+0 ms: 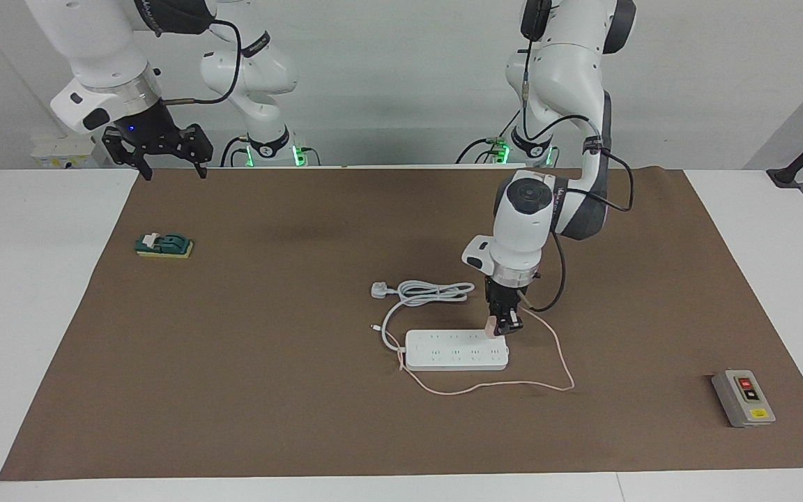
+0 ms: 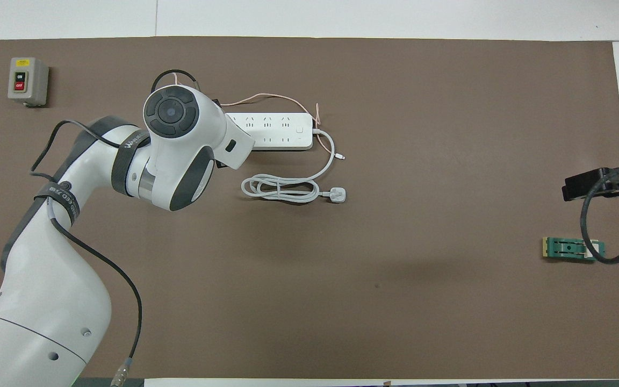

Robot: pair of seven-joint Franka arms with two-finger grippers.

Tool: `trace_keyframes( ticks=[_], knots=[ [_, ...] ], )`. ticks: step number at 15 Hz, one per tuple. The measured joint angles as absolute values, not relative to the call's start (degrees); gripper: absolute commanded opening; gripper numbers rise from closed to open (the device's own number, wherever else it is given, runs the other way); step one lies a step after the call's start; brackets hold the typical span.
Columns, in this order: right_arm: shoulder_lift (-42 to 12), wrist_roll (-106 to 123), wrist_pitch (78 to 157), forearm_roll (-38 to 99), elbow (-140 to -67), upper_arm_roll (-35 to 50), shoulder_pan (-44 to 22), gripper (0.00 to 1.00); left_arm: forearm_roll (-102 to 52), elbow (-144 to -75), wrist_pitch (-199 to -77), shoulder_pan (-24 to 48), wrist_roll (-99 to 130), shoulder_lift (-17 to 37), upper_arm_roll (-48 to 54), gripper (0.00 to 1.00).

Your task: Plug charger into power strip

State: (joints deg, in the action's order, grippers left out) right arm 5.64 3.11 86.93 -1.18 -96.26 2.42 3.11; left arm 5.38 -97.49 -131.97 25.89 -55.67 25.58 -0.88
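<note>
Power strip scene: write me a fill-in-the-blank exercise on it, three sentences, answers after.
1. The left tool is shut on the pale pink ____ at one end of the power strip.
2. The right tool waits in the air with its fingers ____.
3. The grey box lies at the ____ arm's end of the table and has a red and a black button.

Missing words: charger; open; left

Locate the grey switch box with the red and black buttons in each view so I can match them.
Facing view: grey switch box sits low at the picture's right, on the brown mat.
Overhead view: it sits in the upper left corner of the mat.
Shared landmark: the power strip mid-table.
</note>
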Motion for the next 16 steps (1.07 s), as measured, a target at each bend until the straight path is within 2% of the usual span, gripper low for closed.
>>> trace_keyframes(
  ticks=[11,13,16],
  knots=[
    [5.6,3.1,86.9,-1.2,-96.3,2.4,3.1,1.0,5.4,-93.7,-129.0,25.9,-63.9,28.4,-0.8,0.0],
    [5.6,3.1,86.9,-1.2,-96.3,2.4,3.1,1.0,5.2,-90.2,-125.0,25.4,-65.6,30.2,-0.3,0.0],
    [5.6,3.1,86.9,-1.2,-96.3,2.4,3.1,1.0,5.1,-80.5,-115.2,22.5,-67.5,35.5,2.9,0.0]
  ],
)
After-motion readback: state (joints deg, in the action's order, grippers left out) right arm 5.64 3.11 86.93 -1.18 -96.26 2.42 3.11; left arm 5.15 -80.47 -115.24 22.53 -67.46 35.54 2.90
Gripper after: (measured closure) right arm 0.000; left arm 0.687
